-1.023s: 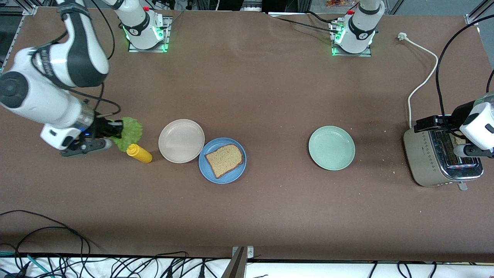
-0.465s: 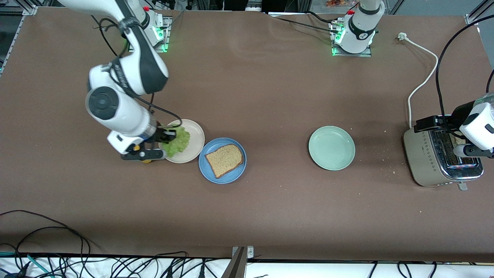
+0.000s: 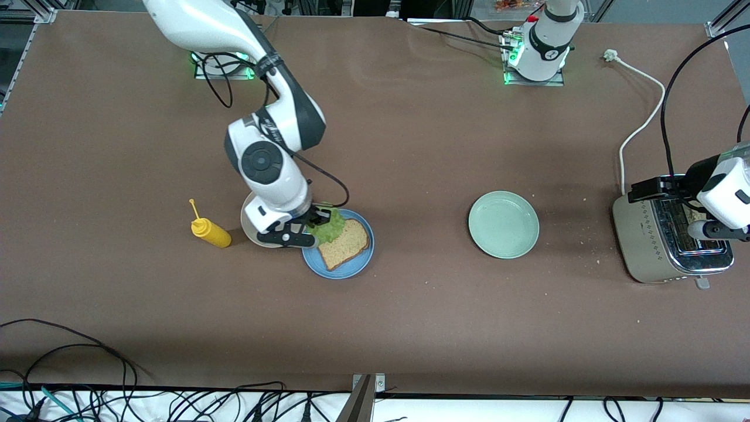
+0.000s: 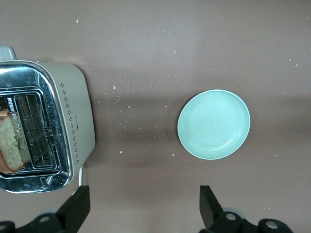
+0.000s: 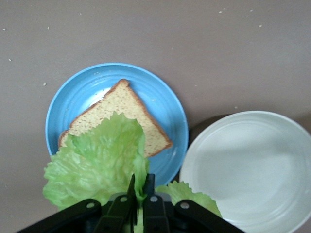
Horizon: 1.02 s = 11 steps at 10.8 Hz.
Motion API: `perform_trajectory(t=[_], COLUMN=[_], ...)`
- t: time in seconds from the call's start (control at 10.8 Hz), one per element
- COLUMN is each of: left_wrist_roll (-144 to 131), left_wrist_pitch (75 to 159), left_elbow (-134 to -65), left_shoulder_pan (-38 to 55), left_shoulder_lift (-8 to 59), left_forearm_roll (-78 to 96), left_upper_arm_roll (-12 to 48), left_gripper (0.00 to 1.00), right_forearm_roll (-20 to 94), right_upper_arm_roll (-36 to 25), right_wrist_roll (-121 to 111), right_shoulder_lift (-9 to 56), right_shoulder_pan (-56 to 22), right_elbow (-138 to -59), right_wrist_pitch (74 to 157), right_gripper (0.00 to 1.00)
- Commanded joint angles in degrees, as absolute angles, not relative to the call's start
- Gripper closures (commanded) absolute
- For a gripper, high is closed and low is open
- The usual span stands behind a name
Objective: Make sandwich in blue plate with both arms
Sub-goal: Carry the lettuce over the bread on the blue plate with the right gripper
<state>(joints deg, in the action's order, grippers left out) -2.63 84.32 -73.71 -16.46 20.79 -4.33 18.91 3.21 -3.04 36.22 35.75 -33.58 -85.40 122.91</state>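
the step in hand is the layering of the lettuce leaf (image 3: 327,230) onto the first bread slice (image 3: 343,242), which lies flat in the blue plate (image 3: 351,268). the right gripper (image 3: 313,224) hangs over the edge of the blue plate that faces the beige plate (image 3: 251,221), its jaws clamped on the stem end of the leaf. in the right wrist view the lettuce leaf (image 5: 99,162) droops over one corner of the bread slice (image 5: 121,111) and partly overhangs the rim of the blue plate (image 5: 87,85); whether it already touches the bread i cannot tell. the yellow mustard bottle (image 3: 211,232) lies on the table well apart from the blue plate, toward the right arm's end.

the left gripper (image 4: 141,213) waits over the toaster (image 3: 656,246), at the left arm's end of the table, far from the blue plate, with its jaws apart. a second slice (image 4: 12,145) stands in a toaster slot.

the next move, as i judge it, calls for centring the leaf over the bread, lowering it and letting go; the second slice is not yet fetched.
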Motion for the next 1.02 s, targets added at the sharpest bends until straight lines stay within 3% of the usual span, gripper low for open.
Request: perform_trajectory(t=[0.0, 0.47, 0.74, 0.84, 0.93], left_wrist_roll=[-0.9, -0.7, -1.3, -1.5, -1.2], left_wrist_pitch=[87.1, 90.1, 89.5, 89.5, 89.5], left_elbow=[-74.7, -74.9, -74.8, -74.8, -74.8], left_shoulder_pan=[-17.1, -17.5, -17.5, -17.7, -17.8], left_shoulder_lift=[20.2, 20.4, 20.3, 20.3, 20.3], left_forearm_roll=[-5.5, -10.5, -10.6, -10.6, -10.6], left_upper_arm_roll=[19.1, 19.2, 19.0, 19.0, 19.0], left_gripper=[0.02, 0.00, 0.00, 0.00, 0.00], right_forearm_roll=[3.4, 3.5, 3.2, 3.1, 2.6], right_upper_arm_roll=[-4.9, -4.8, -4.7, -4.7, -4.7], right_wrist_roll=[41.4, 43.5, 45.5, 45.4, 45.5], right_shoulder_lift=[41.0, 46.3, 46.5, 46.5, 46.6], right_shoulder_pan=[-35.9, -37.1, -37.6, -37.5, -37.6], right_elbow=[-81.1, -81.1, -81.1, -81.1, -81.2], right_wrist_pitch=[125.5, 133.2, 133.6, 133.6, 133.9], right_gripper=[1.00, 1.00, 1.00, 0.55, 0.01])
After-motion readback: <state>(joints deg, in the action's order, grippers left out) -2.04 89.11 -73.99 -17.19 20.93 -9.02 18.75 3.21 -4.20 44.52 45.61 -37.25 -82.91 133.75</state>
